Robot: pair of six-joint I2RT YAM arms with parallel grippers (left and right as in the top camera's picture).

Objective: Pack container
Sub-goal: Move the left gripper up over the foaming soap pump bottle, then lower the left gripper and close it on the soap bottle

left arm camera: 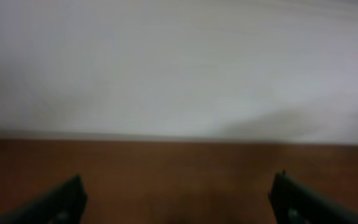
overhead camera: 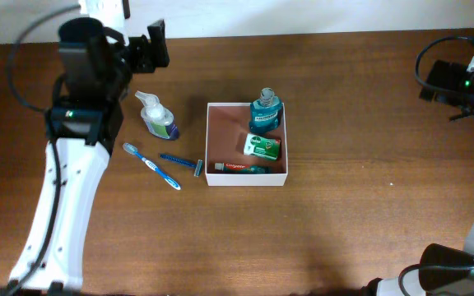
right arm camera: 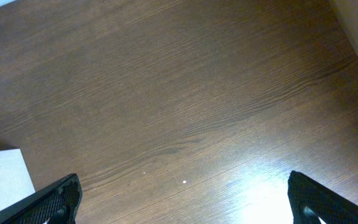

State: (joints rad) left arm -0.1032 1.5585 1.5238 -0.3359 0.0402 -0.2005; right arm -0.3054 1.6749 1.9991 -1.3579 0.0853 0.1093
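The container [overhead camera: 246, 178] sits on the table [overhead camera: 352, 230] roughly midway between the two arms, and it is partly packed. Three things are already inside it: a teal mouthwash bottle [overhead camera: 265, 111] in its far right corner, a green packet [overhead camera: 262, 146] just in front of that, and a toothpaste tube [overhead camera: 239, 167] lying along its near wall. Three more lie outside, all to the container's left: a pump bottle [overhead camera: 156, 115] near its far left corner, a razor [overhead camera: 183, 162] just beside its left wall, and a toothbrush [overhead camera: 151, 164] a little further out. So about half the job looks done. The left end effector [left arm camera: 179, 208] has its fingers wide apart and empty, well to the container's left. The right end effector [right arm camera: 182, 202] is likewise spread and empty, well to the container's right.
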